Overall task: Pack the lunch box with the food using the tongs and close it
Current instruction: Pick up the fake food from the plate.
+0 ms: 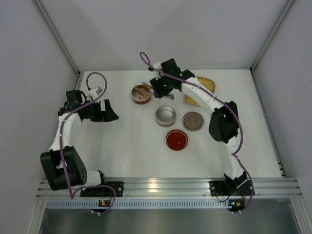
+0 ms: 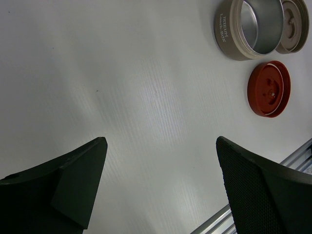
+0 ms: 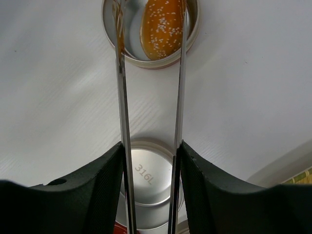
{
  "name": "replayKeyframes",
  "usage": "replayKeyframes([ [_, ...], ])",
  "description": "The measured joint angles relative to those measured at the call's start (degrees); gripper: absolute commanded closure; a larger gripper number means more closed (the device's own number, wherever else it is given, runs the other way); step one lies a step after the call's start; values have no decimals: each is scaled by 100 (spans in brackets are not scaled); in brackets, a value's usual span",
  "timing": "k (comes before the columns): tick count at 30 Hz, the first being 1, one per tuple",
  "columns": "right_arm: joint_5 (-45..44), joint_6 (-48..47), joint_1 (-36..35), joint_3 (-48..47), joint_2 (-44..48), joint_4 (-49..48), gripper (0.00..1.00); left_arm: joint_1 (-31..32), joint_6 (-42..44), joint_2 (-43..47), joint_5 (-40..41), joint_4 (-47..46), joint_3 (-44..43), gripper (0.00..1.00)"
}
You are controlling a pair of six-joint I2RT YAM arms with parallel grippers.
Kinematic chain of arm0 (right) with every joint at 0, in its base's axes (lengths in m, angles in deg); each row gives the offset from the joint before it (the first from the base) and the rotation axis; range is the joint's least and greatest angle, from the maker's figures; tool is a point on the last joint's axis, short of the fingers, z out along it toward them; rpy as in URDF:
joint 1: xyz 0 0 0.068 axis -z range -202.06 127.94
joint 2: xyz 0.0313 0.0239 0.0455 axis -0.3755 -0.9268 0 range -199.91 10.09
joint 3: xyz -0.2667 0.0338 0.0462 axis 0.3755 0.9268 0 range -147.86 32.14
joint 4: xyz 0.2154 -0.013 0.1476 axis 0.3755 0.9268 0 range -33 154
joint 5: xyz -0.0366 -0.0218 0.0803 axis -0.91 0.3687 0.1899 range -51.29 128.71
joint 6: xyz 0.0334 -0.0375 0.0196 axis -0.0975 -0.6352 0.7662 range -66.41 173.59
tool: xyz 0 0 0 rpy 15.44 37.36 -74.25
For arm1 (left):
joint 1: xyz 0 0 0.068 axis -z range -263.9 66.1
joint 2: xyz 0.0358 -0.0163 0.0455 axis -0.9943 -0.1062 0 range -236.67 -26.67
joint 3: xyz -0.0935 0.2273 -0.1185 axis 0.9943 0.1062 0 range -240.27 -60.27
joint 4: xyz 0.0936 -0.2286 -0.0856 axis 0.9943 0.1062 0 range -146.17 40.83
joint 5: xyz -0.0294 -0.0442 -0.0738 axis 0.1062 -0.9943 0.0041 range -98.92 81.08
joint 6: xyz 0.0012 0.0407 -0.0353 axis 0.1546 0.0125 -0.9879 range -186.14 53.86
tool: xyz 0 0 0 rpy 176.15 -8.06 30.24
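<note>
The left gripper (image 1: 105, 113) hangs over bare table (image 2: 146, 73) at the left, fingers wide with nothing between them. It seems parked there to keep out of the way until the lids need handling.

Further right, at the back, stands the food tin (image 3: 151, 63) with the orange chunk (image 3: 162, 28) inside, speckled with pale seeds. I cannot find the black piece in any view.

The right gripper (image 3: 151, 146) reaches over to this tin. Its fingers press on the tongs (image 3: 123, 97) from both sides partway along the arms, so that a squeeze would close the far tips. The two arms run apart and nearly parallel, so the squeeze looks light. The tips reach into the tin on either side of the chunk. Whether they touch it I cannot tell, but it seems to lie on the tin floor.

Under the gripper sits the empty tin (image 3: 156, 168), its floor stamped "316L". Print on its outer wall seems to read "LUNCH BOX". Beside it lie the red lid (image 2: 268, 88) and the beige lid (image 2: 294, 24), probably set off so the tins stay open for packing.

A yellow tray (image 1: 207, 84) shows behind the right arm.
</note>
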Motion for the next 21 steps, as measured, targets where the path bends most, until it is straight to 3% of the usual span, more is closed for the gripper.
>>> replayKeyframes([
  [6, -13, 129, 48, 140, 210, -13, 55, 0, 131, 13, -44, 33, 0, 2],
  [11, 37, 181, 413, 901, 1115, 4, 54, 0, 380, 306, 4, 59, -2, 2],
  [21, 365, -1073, 2682, 1504, 2382, 533, 56, 0, 1252, 568, -125, 627, -103, 2],
])
